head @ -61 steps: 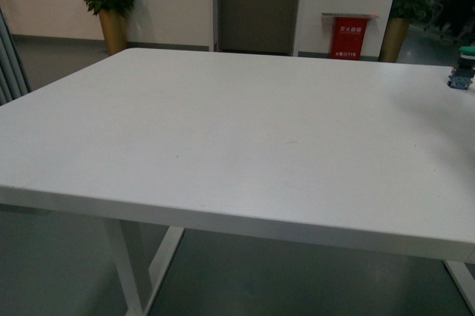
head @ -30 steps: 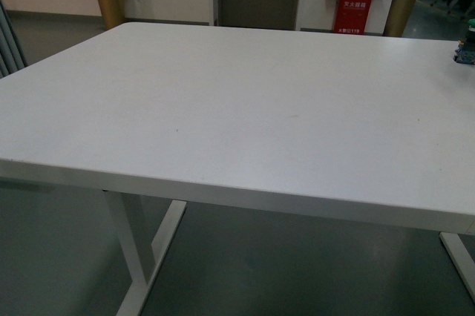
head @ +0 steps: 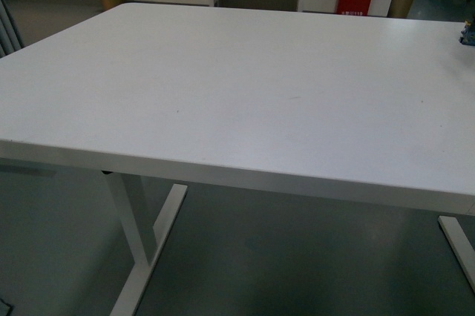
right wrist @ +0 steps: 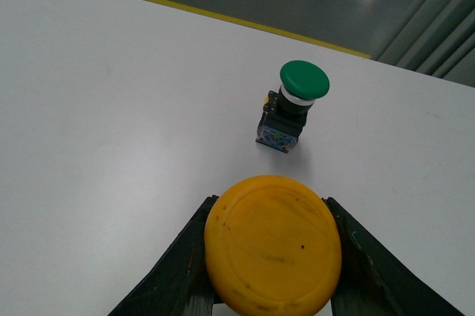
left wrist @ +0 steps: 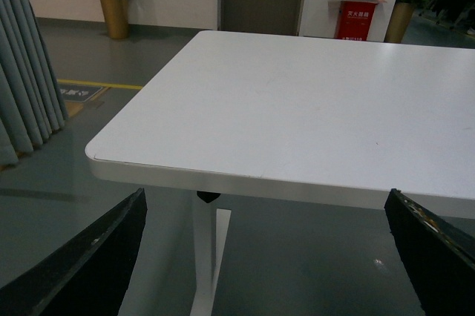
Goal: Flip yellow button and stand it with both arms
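In the right wrist view the yellow button (right wrist: 272, 245) fills the space between my right gripper's (right wrist: 273, 257) two dark fingers (right wrist: 182, 264). Only its round yellow-orange cap shows; its body is hidden behind the cap. The gripper is shut on it, above the white table (right wrist: 111, 123). My left gripper (left wrist: 267, 257) is open and empty. Its two black fingers (left wrist: 89, 268) stand wide apart, off the table's near edge (left wrist: 223, 175) with the floor below them. The front view shows neither gripper nor the yellow button.
A green-capped button (right wrist: 295, 104) stands upright on the table just beyond the yellow button. A sliver of it shows at the front view's far right edge (head: 469, 34). A grey curtain (left wrist: 26, 71) hangs left of the table. Potted plants and a red stand line the far wall.
The front view has tilted downward: the table's near edge and legs take more of the picture, and the green-capped button has slid up toward the right corner.
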Motion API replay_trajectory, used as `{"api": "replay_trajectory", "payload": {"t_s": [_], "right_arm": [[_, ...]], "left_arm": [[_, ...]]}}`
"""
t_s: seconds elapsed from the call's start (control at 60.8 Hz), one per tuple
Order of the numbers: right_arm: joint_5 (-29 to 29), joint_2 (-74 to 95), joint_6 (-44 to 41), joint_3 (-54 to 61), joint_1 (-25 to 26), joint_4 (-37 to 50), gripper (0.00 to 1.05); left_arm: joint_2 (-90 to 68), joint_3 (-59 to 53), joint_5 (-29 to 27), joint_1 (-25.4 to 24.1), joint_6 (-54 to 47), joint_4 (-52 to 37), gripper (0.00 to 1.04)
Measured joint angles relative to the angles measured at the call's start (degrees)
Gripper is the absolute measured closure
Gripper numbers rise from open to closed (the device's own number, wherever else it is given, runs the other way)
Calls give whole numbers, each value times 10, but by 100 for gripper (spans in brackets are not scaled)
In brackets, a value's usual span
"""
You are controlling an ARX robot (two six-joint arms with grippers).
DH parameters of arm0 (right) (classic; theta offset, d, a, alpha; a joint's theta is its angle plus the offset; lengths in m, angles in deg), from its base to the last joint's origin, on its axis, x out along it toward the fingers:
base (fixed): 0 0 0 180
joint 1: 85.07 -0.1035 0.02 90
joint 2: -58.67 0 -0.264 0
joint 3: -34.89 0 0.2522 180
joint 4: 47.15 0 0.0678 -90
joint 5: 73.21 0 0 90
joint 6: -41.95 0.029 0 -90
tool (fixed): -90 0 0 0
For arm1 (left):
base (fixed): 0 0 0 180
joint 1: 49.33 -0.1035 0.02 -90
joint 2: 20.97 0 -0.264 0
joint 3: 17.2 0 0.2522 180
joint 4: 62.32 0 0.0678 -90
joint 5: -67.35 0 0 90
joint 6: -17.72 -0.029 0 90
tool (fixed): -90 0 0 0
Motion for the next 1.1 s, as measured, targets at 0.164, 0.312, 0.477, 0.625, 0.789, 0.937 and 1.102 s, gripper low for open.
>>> {"api": "replay_trajectory", "payload": {"t_s": [0.164,0.312,0.477,0.625,0.789,0.937,1.102], "right_arm": [[-5,28,-14,-24,9,-8,70],[-5,44,-25,-47,14,-18,70],[-19,57,-20,-75,19,-51,70],[-16,62,7,-84,24,-102,70],[-18,65,16,-84,26,-109,70],[-30,66,20,-84,26,-112,70],[-37,73,32,-86,26,-127,70]], "left_arm": [[0,0,0,0,0,0,6],[0,0,0,0,0,0,6],[0,0,0,0,0,0,6],[0,0,0,0,0,0,6],[0,0,0,0,0,0,6],[0,0,0,0,0,0,6],[0,0,0,0,0,0,6]]}}
